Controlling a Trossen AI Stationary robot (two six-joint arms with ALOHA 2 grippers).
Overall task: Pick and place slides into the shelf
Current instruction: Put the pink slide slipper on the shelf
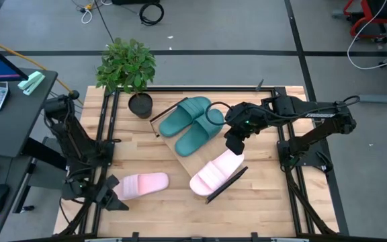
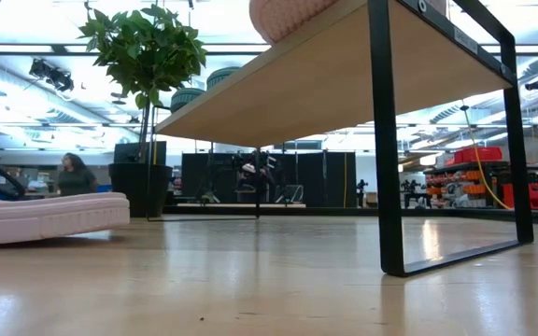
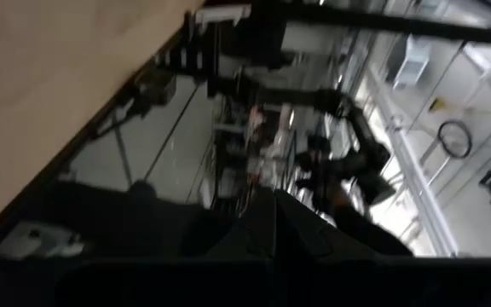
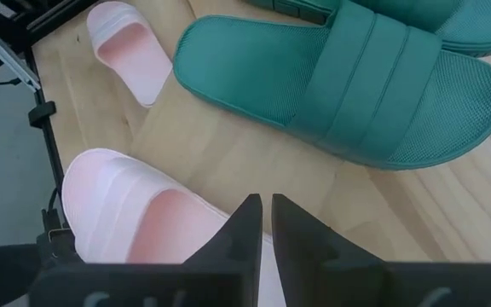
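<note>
Three of four soft foam slides lie on the shelf point(image 1: 180, 152), the teal pair point(image 1: 192, 123) and one pink slide point(image 1: 215, 173) under the right gripper point(image 1: 234, 146), fingers nearly together and empty; the last pink slide point(image 1: 142, 184) waits on the tabletop beside the pressed-shut left gripper point(image 1: 110, 198).

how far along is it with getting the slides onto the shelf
Done: both teal-green foam slides and one light pink foam slide lie on the long light wood shelf board. In hand: nothing; the right gripper hovers over the shelved pink slide, nearly shut and empty. Left: the second pink slide lies on the tabletop beside the shut left gripper.
</note>
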